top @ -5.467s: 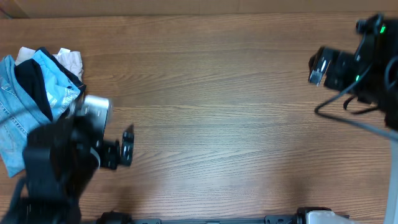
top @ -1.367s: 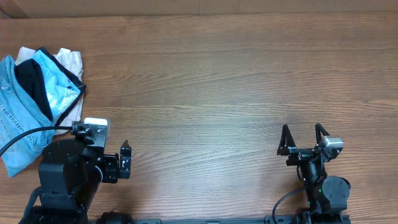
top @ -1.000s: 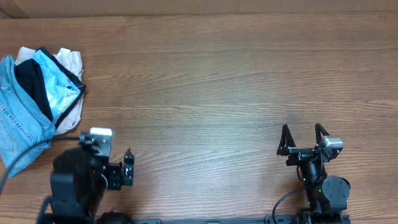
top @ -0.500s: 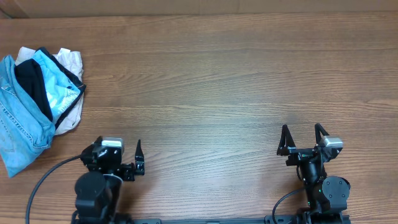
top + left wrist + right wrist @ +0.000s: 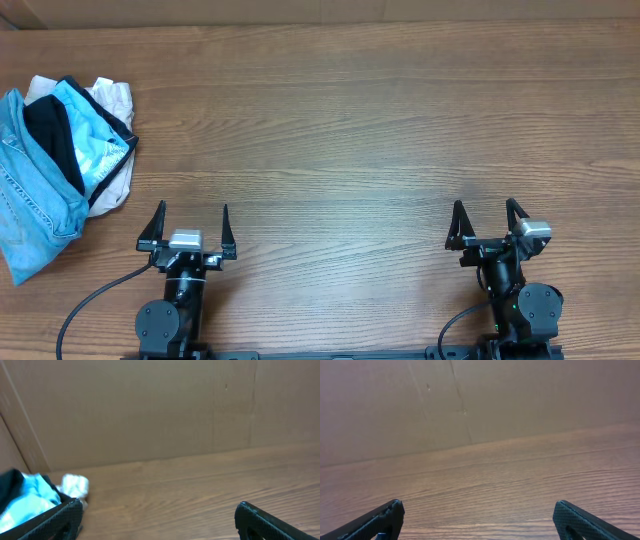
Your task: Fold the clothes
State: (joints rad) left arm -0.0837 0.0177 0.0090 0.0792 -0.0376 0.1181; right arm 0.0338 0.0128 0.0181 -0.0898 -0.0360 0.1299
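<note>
Jeans [image 5: 30, 190] lie bunched; left tool [image 5: 192, 208] just pulled back, right tool [image 5: 485, 203] too, both apart, so I've folded nothing.

Both arms sit tucked at the near edge of the table [image 5: 350, 120], left gripper [image 5: 192, 212] and right gripper [image 5: 485, 208] spread wide, seemingly empty.
</note>
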